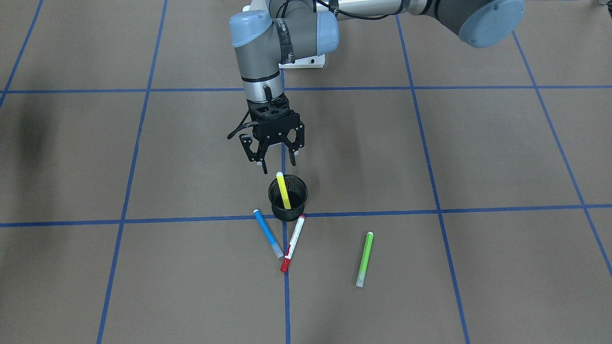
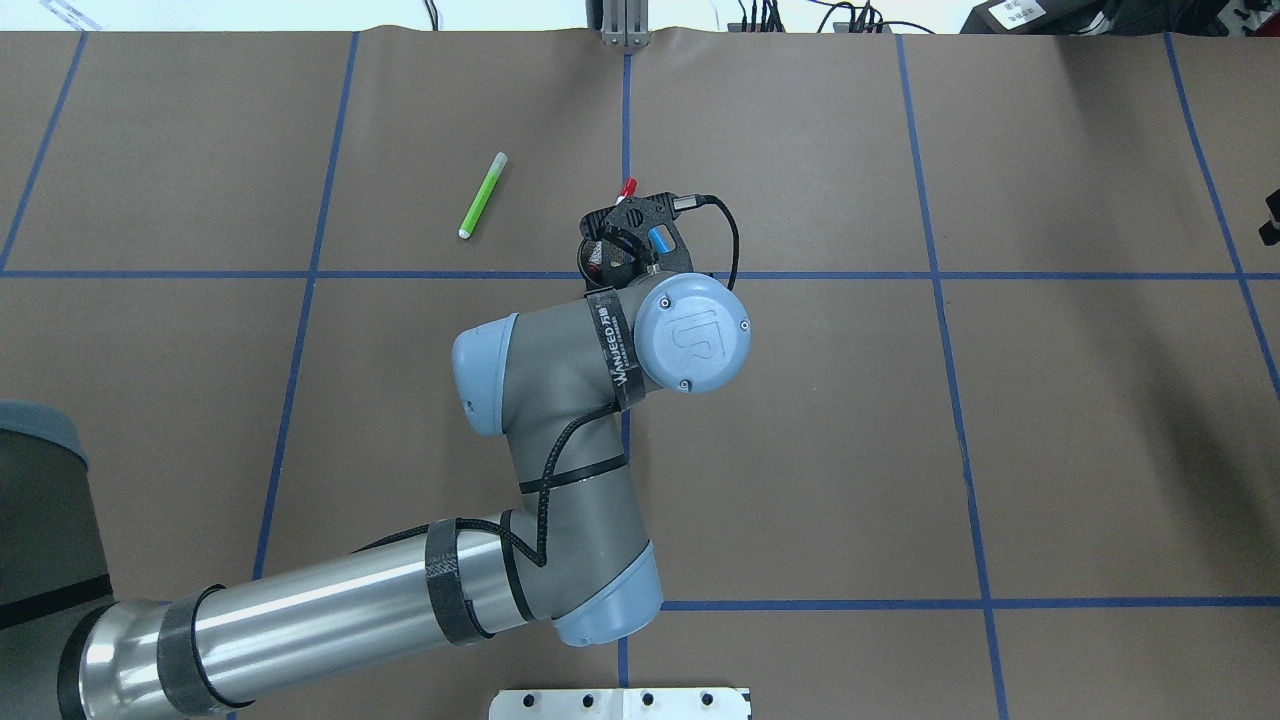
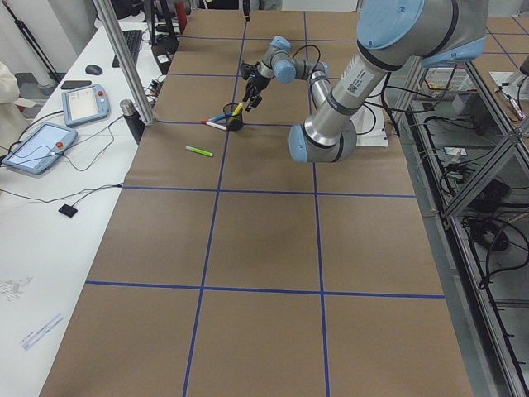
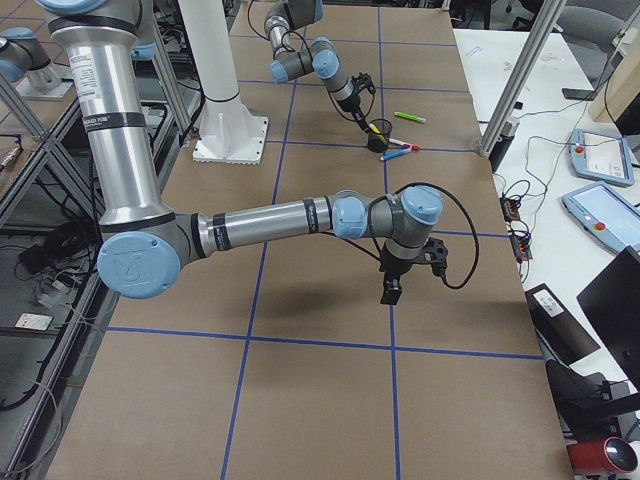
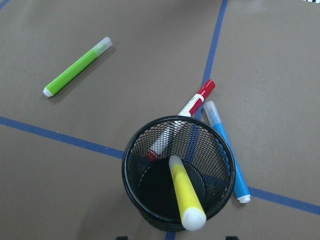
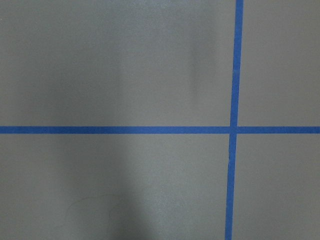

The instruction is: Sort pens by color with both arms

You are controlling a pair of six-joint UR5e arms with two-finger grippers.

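My left gripper [image 1: 277, 163] is open and empty, hanging just above and behind the black mesh cup [image 1: 300, 184]. A yellow pen [image 1: 283, 191] stands tilted inside the cup; it also shows in the left wrist view [image 5: 186, 197]. A blue pen [image 1: 267, 233] and a white pen with a red cap [image 1: 293, 242] lie on the table against the cup's base. A lime green pen [image 1: 365, 259] lies apart from them. My right gripper [image 4: 392, 288] hangs over bare table far from the pens; it is open.
The table is brown paper with a grid of blue tape lines [image 1: 430, 211]. The white robot base [image 4: 230, 140] stands at the table's robot side. Tablets and cables [image 4: 600, 160] lie on a white side bench beyond the far edge.
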